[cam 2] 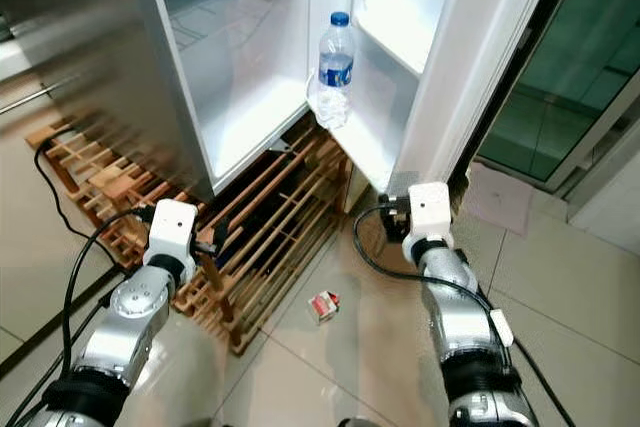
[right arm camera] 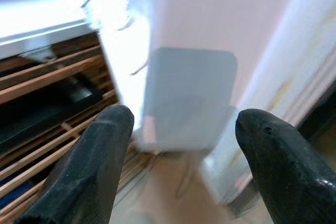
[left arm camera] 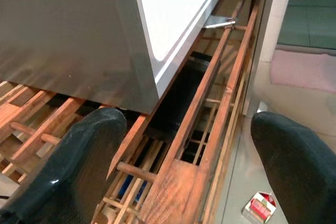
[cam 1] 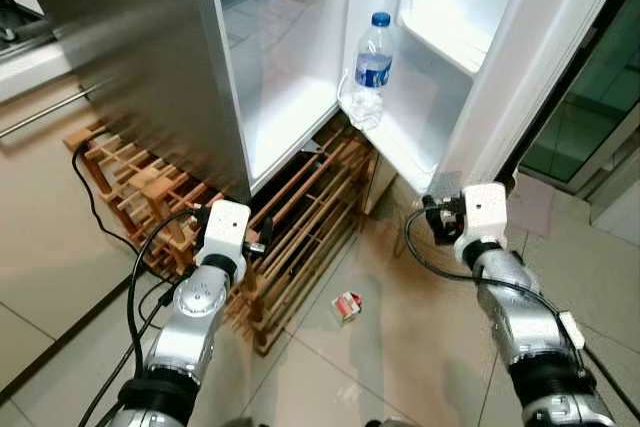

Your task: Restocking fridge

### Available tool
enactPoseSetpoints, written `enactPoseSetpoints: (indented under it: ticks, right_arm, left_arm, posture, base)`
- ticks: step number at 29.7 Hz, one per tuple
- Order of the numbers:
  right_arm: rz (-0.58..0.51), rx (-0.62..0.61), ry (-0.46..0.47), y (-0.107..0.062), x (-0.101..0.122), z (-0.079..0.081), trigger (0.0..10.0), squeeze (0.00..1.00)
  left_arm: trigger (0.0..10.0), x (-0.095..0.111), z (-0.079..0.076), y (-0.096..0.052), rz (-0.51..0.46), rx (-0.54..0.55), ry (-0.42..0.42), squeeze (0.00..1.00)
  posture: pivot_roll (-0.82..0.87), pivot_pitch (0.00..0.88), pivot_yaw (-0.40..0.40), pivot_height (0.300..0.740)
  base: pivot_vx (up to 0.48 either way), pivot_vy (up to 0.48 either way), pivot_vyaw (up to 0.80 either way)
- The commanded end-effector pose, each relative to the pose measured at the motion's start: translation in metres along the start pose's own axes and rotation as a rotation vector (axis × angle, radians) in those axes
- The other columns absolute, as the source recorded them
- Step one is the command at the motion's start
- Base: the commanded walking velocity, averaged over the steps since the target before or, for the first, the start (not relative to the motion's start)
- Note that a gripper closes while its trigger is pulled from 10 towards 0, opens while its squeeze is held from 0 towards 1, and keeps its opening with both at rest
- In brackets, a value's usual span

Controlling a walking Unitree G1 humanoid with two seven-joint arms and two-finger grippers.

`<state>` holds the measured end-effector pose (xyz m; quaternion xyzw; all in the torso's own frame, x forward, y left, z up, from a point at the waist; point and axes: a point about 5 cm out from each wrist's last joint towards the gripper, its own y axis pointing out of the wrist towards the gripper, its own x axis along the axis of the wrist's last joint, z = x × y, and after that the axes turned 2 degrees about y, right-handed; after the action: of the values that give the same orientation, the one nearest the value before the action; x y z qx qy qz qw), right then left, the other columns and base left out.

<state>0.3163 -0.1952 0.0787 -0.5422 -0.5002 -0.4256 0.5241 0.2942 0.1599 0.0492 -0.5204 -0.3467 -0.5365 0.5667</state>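
The fridge [cam 1: 290,87] stands open, its door [cam 1: 520,77] swung wide to the robot's right, and a single water bottle [cam 1: 372,69] with a blue cap and label stands upright on the door's lower shelf – the one restocked item visible, placed where a tall bottle is braced by the shelf rail. The inner compartment looks bare and white.

The left gripper [left arm camera: 184,166] hangs low over a wooden rack [cam 1: 300,227] that lies on the tiled floor beneath the fridge; its fingers [left arm camera: 79,171] are spread wide and hold nothing. The right gripper [right arm camera: 181,156] sits just beside the door's bottom edge, fingers likewise spread apart and empty, aimed toward the door's lower corner.

A small red-and-white carton [cam 1: 346,305] lies on the floor between the two arms, near the rack's front corner – probably the next thing to stock, which would explain both arms being held low. A black cable [cam 1: 95,207] trails across the floor by the rack
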Motion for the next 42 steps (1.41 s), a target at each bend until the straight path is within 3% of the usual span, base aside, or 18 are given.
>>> enactPoseSetpoints:
  ticks: [1,5,9,10,12,15,17,20,21,22,23,25,26,28,33,36,39,42]
  right_arm:
    - [-0.009,-0.059,-0.009,0.001,0.003,-0.018,10.0,0.0]
    - [-0.007,-0.099,-0.034,0.002,0.006,-0.034,10.0,0.0]
    - [0.011,-0.228,-0.117,-0.002,0.011,-0.082,10.0,0.0]
    - [0.019,-0.298,-0.166,-0.007,0.013,-0.102,10.0,0.0]
    - [0.017,-0.365,-0.232,-0.012,0.017,-0.118,10.0,0.0]
    - [0.004,-0.429,-0.294,-0.016,0.022,-0.129,10.0,0.0]
    - [-0.031,-0.473,-0.338,-0.017,0.026,-0.129,10.0,0.0]
    - [-0.092,-0.398,-0.323,-0.01,0.027,-0.103,10.0,0.0]
    - [-0.092,-0.398,-0.323,-0.01,0.027,-0.103,10.0,0.0]
    - [-0.114,-0.24,-0.198,-0.003,0.02,-0.065,10.0,0.0]
    - [-0.122,-0.135,-0.13,0.0,0.018,-0.042,10.0,0.0]
    - [-0.126,-0.001,-0.057,0.003,0.016,-0.013,10.0,0.0]
    - [-0.126,-0.001,-0.057,0.003,0.016,-0.013,10.0,0.0]
    - [-0.103,0.118,-0.014,0.005,0.011,0.016,10.0,0.0]
    - [-0.096,0.088,-0.011,0.014,0.014,0.013,10.0,0.0]
    - [-0.104,0.028,-0.036,0.021,0.022,-0.002,10.0,0.0]
    - [-0.101,-0.038,-0.083,0.026,0.032,-0.026,10.0,0.0]
    - [-0.098,-0.075,-0.114,0.028,0.035,-0.037,10.0,0.0]
  left_arm:
    - [10.0,-0.001,-0.002,0.002,-0.005,0.004,0.015,0.0]
    - [10.0,-0.002,-0.002,0.002,-0.007,0.005,0.019,0.0]
    - [10.0,-0.006,-0.001,0.001,-0.001,0.006,0.023,0.0]
    - [10.0,-0.007,-0.001,0.001,0.002,0.007,0.023,0.0]
    - [10.0,-0.008,-0.001,0.001,0.003,0.007,0.023,0.0]
    - [10.0,-0.008,-0.001,0.001,0.001,0.006,0.023,0.0]
    - [10.0,-0.008,-0.002,0.001,-0.003,0.005,0.022,0.0]
    - [10.0,-0.007,-0.003,0.001,-0.007,0.005,0.017,0.0]
    - [10.0,-0.007,-0.003,0.001,-0.007,0.005,0.017,0.0]
    - [10.0,-0.007,-0.004,0.001,-0.01,0.004,0.014,0.0]
    - [10.0,-0.007,-0.004,0.001,-0.011,0.003,0.013,0.0]
    - [10.0,-0.007,-0.004,0.002,-0.012,0.003,0.012,0.0]
    - [10.0,-0.007,-0.004,0.002,-0.012,0.003,0.012,0.0]
    - [10.0,-0.007,-0.005,0.002,-0.012,0.004,0.012,0.0]
    - [10.0,-0.009,-0.001,0.002,0.0,0.029,-0.005,0.0]
    - [10.0,-0.012,0.002,0.001,0.024,0.05,-0.042,0.0]
    - [10.0,-0.016,0.003,-0.002,0.029,0.044,-0.018,0.0]
    - [10.0,-0.017,0.004,-0.003,0.031,0.048,-0.014,0.0]
  posture:
    - [0.09,0.013,-0.017,0.74]
    - [0.09,0.017,-0.014,0.74]
    - [0.09,0.021,-0.013,0.74]
    - [0.09,0.023,-0.013,0.74]
    - [0.09,0.025,-0.013,0.74]
    - [0.09,0.029,-0.015,0.74]
    - [0.09,0.03,-0.016,0.74]
    - [0.08,0.03,-0.018,0.74]
    - [0.08,0.03,-0.018,0.74]
    - [0.08,0.032,-0.016,0.74]
    - [0.08,0.032,-0.014,0.74]
    - [0.08,0.031,-0.01,0.74]
    - [0.08,0.031,-0.01,0.74]
    - [0.09,0.029,-0.009,0.74]
    - [0.1,0.025,-0.01,0.74]
    - [0.11,0.022,-0.011,0.74]
    - [0.12,0.017,-0.014,0.74]
    - [0.12,0.014,-0.016,0.74]
  base:
    - [0.0,0.0,0.0]
    - [0.0,0.0,0.0]
    - [0.0,0.0,0.0]
    - [0.0,0.0,0.0]
    - [0.0,0.0,0.0]
    - [0.0,0.0,0.0]
    - [0.0,0.0,0.0]
    - [0.0,0.0,0.0]
    - [0.0,0.0,0.0]
    - [0.0,0.0,0.0]
    - [0.0,0.0,0.0]
    - [0.0,0.0,0.0]
    - [0.0,0.0,0.0]
    - [0.0,0.0,0.0]
    - [0.0,0.0,0.0]
    - [0.0,0.0,0.0]
    - [0.0,0.0,0.0]
    - [0.0,0.0,0.0]
